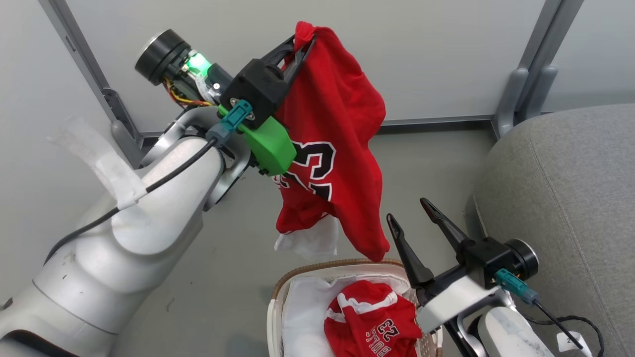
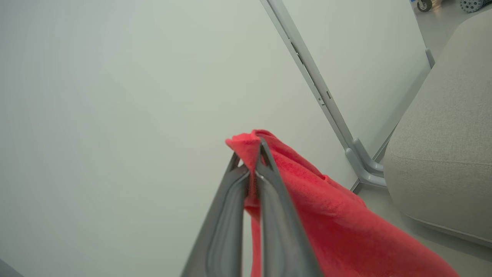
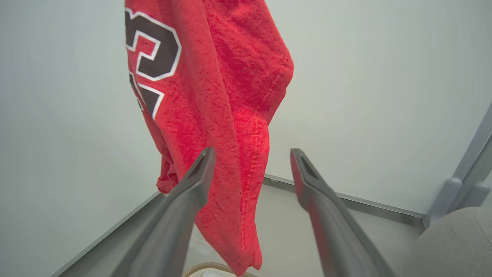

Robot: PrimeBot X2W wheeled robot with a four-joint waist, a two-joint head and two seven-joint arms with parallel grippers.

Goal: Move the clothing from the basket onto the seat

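Red jersey [image 1: 337, 148] is hanging high above the basket [image 1: 307, 271], its top fold being pinched tight in the closed left hand [image 1: 303, 39], while the right hand [image 1: 407, 208] is standing wide open and empty just beside the lower hem. That hem is dangling close over the woven rim, so the left arm should be raising it clear before swinging right toward the grey seat [image 1: 560, 198], releasing only once the right hand is gripping the cloth. A second red garment [image 1: 372, 322] is waiting in the basket
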